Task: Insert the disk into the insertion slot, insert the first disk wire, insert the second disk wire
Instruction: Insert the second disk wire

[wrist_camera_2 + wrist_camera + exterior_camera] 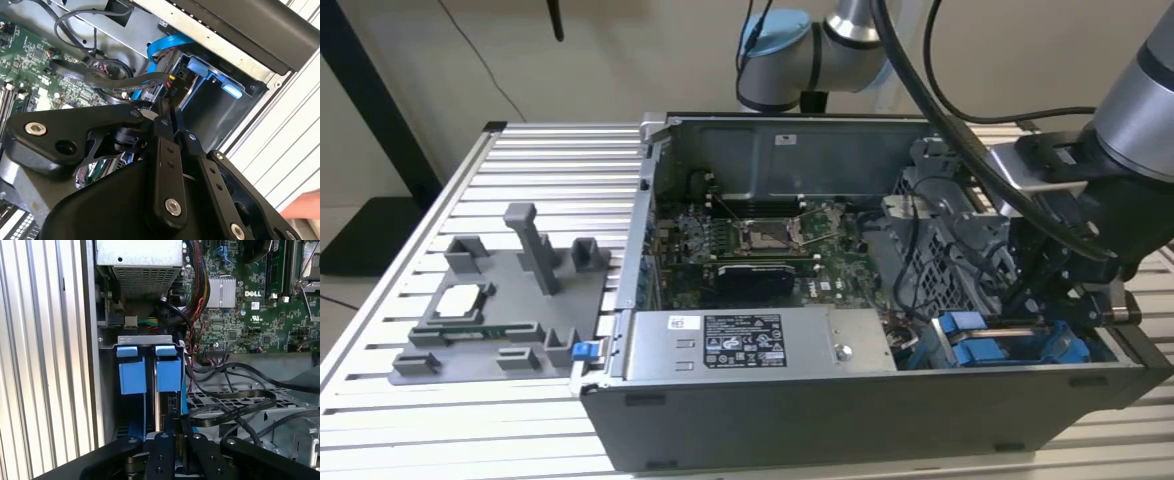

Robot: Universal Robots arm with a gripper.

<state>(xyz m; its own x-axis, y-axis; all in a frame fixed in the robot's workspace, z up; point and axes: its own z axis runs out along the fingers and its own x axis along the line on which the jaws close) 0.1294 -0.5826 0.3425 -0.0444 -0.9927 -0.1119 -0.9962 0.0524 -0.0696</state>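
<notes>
The disk (168, 374), in its bright blue carrier, sits edge-on inside the insertion slot (107, 390) of the grey drive cage. It also shows as blue tabs at the case's front corner on the exterior view's right (977, 350). A second blue carrier (132, 374) stands beside it. My gripper (176, 437) reaches down into the cage (1074, 300) with its fingers close together on a black wire plug (171, 86) pressed at the disk's end. A black wire (100, 75) trails from the plug. A flat blue wire (162, 44) runs along the disk.
The open computer case (854, 410) lies on a slatted aluminium table. Inside are the grey power supply box (761, 345), the green motherboard (250, 305) and loose black cables (235, 405). A grey fixture tray (494, 310) sits at the exterior view's left. A person's hand (305, 206) is near the case.
</notes>
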